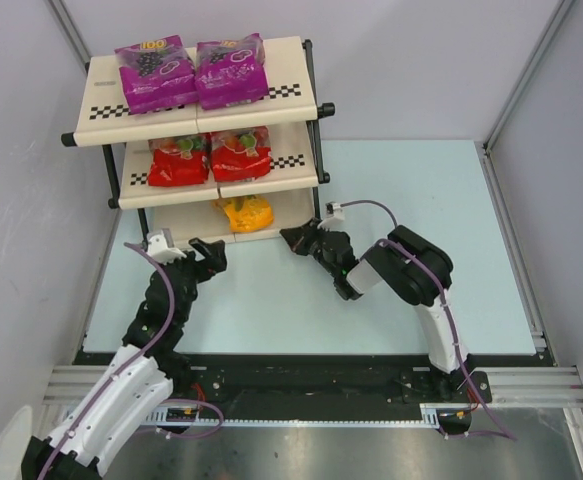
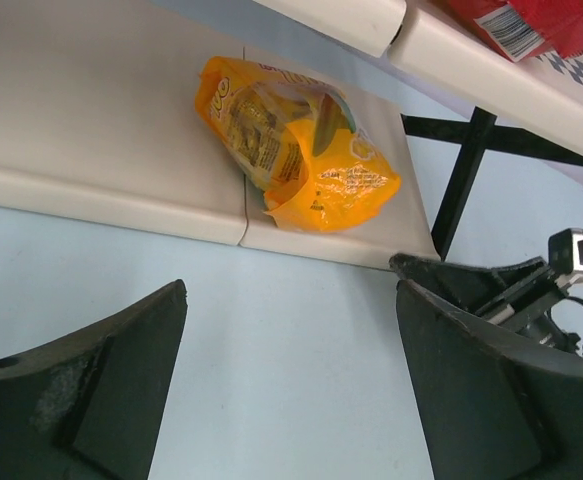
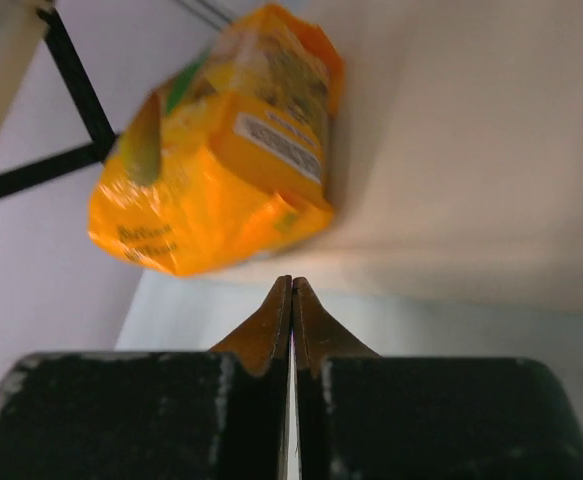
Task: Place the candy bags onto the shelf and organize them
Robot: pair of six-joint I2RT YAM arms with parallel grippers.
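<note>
The shelf [image 1: 291, 62] stands at the back left. Two magenta-purple bags [image 1: 154, 72] [image 1: 231, 70] lie on its top board. Two red bags [image 1: 179, 160] [image 1: 241, 152] lie on the middle board. The orange-yellow bag [image 1: 246, 213] lies on the bottom board; it also shows in the left wrist view [image 2: 296, 145] and the right wrist view [image 3: 221, 150]. My left gripper [image 1: 207, 256] [image 2: 291, 330] is open and empty over the table, in front of the bottom board. My right gripper [image 1: 293, 238] [image 3: 292, 285] is shut and empty, just right of the orange-yellow bag.
The shelf's black frame leg [image 2: 461, 180] stands right of the orange-yellow bag, near my right gripper. The light blue table [image 1: 421, 200] stretches right of the shelf. Grey walls [image 1: 16, 200] close in both sides and the back.
</note>
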